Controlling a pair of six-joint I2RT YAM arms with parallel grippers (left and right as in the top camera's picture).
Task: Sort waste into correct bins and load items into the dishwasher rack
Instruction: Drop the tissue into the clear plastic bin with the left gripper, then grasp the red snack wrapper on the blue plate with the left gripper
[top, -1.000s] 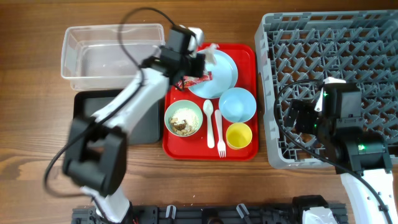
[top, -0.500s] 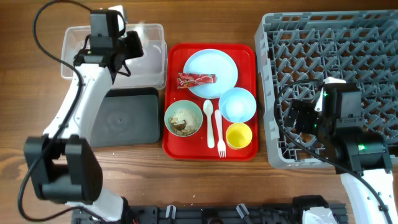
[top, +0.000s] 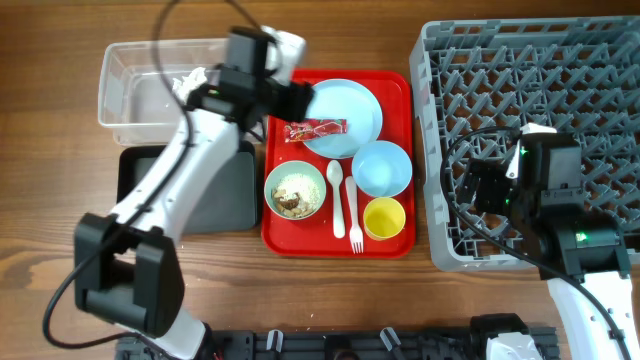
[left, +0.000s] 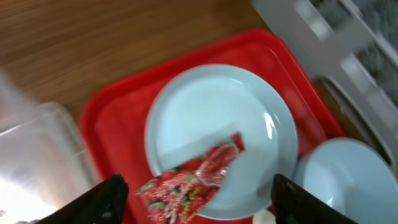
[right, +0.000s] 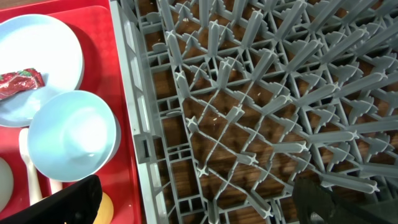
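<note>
The dishwasher rack (top: 520, 70) takes up the right side, its right edge cut off in the overhead view; brown wood shows through its lattice. The right gripper (right: 202, 202) hangs over the rack's left side toward the near edge, fingers spread wide and holding nothing.

A strip of bare table (top: 330, 300) runs in front of the red tray (top: 400, 90), with a narrow gap between it and the rack. The clear tub (top: 125, 110) at the far left holds crumpled tissue (top: 190, 80). The left arm (top: 175, 185) crosses the black tray (top: 232, 205) and hides a good part of it.

On the red tray, the plate (left: 211, 112) carries the wrapper (left: 193, 177) at its near left edge. The left gripper (left: 199, 198) hovers there, fingers parted on either side of the wrapper and gripping nothing; that wrist view is blurred. Nearer sit the blue bowl (top: 381, 168), the green bowl (top: 270, 185) with scraps (top: 293, 195) in it, and the yellow cup (top: 384, 218). The spoon (top: 336, 190) and fork (top: 353, 215) lie side by side between the bowls.
</note>
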